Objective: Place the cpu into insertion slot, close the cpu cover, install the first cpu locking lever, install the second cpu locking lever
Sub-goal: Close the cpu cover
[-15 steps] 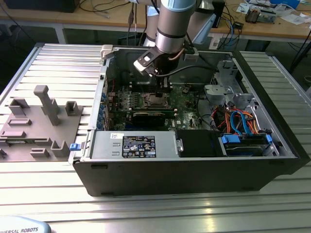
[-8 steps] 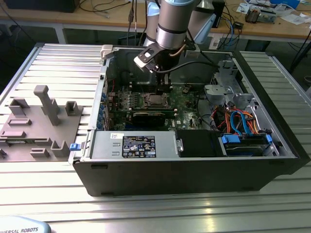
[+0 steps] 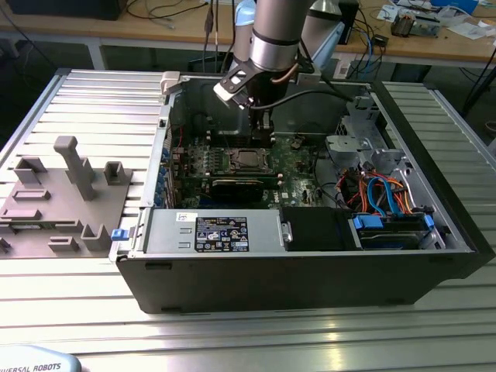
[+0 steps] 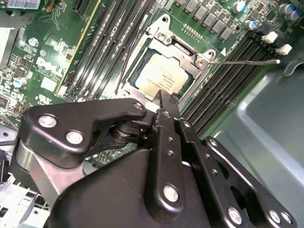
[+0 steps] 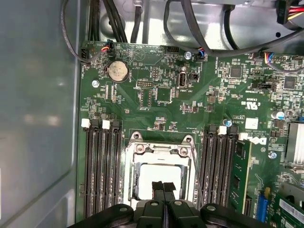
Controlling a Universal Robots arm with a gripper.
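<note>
We see the arm [image 3: 275, 31] reaching steeply down from above, its gripper [image 5: 164, 186] pointing downward with both black fingers [image 4: 166, 140] pressed flat together.

We see the cpu [image 4: 159, 76], a flat square chip with a pale silver top, seated in the insertion slot [image 3: 249, 161] directly beneath the tips of the gripper [image 5: 164, 186]. The cpu cover [image 5: 159, 148], a thin silver frame, lies down around the chip, which shows through its square window. One wire locking lever [image 4: 247, 61] juts sideways from the frame's corner, away from the tool. A second lever [image 4: 129, 61] runs along the frame's opposite side.
</note>
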